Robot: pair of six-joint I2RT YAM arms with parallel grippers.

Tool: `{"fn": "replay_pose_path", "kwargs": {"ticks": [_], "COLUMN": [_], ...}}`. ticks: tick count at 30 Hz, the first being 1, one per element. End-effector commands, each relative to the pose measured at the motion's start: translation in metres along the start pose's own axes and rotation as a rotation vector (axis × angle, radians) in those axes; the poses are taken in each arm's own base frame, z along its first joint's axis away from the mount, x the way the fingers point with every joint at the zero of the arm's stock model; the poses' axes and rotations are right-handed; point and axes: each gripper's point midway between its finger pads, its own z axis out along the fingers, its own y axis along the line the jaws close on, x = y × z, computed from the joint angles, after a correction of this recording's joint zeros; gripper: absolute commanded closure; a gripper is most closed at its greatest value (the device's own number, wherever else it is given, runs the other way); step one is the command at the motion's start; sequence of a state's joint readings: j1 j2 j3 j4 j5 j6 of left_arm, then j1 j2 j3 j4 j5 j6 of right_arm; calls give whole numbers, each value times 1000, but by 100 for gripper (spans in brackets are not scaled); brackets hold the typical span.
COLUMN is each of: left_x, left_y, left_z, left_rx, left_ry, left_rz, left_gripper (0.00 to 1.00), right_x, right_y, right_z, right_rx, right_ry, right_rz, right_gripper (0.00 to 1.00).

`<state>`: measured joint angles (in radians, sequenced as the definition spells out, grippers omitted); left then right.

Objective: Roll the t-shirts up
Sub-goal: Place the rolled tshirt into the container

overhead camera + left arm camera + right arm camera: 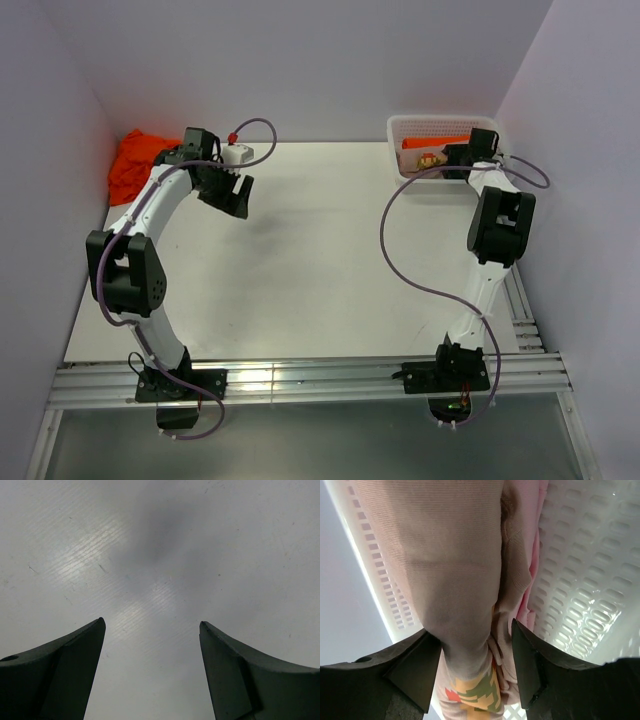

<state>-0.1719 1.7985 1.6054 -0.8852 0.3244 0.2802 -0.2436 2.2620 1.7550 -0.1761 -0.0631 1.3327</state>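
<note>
Inside basket (590, 580), right gripper (470, 627) spread astride pinkish-brown t-shirt (445, 555), left gripper (152, 622) wide above table (160, 540)

Two white-and-black jointed robot arms: left arm (125, 270), right arm (497, 225). Two dark two-fingered claws: left claw (152, 621), right claw (470, 626). Two purple cables (400, 250). One white table (320, 280). One white plastic mesh basket (400, 130). One crumpled bright orange cloth heap (135, 165); number of shirts in it not tellable. Three cloth pieces in the basket: one bright orange t-shirt (435, 142), one dusty pinkish-brown t-shirt (445, 570), one light pink t-shirt (532, 565). One yellow, green and red printed patch (472, 692).
</note>
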Motion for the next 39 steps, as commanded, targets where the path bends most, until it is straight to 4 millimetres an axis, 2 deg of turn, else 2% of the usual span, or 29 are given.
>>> {"fn": "replay_pose_path", "kwargs": {"ticks": [1, 13, 19, 24, 29, 34, 39], "left_x": [-19, -19, -19, -19, -20, -22, -21], "left_y": [-4, -3, -3, -2, -2, -2, -2], "left_z": [-9, -5, -3, -2, 0, 0, 1], "left_rx": [15, 23, 24, 21, 24, 31, 29], "left_ry": [-52, -48, -46, -45, -46, -48, -44], "left_rz": [42, 42, 41, 39, 31, 28, 29], "left_gripper": [18, 18, 18, 18, 18, 18, 18], "right_x": [-12, -1, 4, 8, 6, 8, 5], "right_y": [35, 36, 26, 40, 55, 61, 68], "right_z": [-43, -60, -60, -64, -77, -81, -80], "right_rx": [-51, -57, -42, -101, -152, -171, -200], "right_ry": [0, 67, 89, 118, 106, 116, 102], "right_rz": [-23, -32, -33, -28, -35, -33, -35], "right_gripper": [37, 36, 37, 46, 50, 52, 59]}}
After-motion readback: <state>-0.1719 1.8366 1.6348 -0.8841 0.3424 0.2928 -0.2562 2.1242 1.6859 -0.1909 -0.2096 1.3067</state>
